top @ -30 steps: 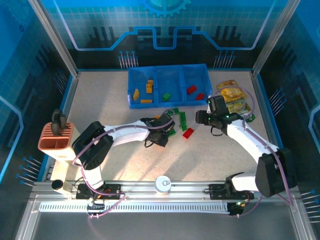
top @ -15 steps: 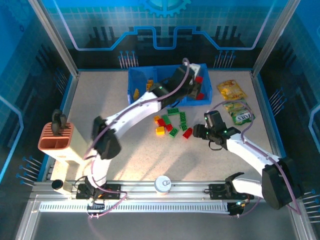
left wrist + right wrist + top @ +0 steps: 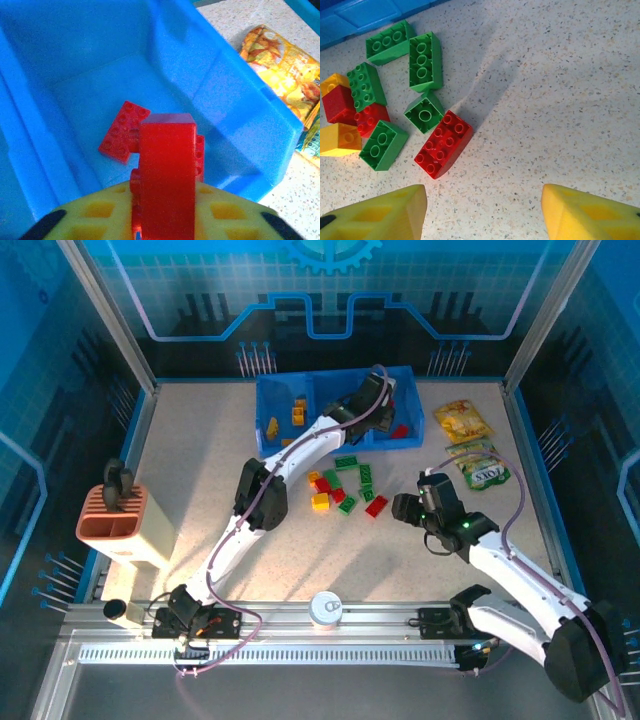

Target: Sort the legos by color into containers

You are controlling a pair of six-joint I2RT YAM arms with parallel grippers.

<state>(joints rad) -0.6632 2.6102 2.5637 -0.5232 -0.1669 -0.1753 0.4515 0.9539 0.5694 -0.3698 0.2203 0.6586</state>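
Left gripper [image 3: 165, 217], lower centre: jaws pinching upright red plastic brick [image 3: 167, 160] above translucent blue plastic tray [image 3: 235, 115]. Right gripper [image 3: 485, 212], bottom edge: jaws spread wide, empty, over speckled tabletop [image 3: 560, 100].

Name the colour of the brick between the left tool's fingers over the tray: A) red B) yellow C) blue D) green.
A: the left wrist view shows a red brick at the left tool, above the compartment of the tray where other red bricks lie.
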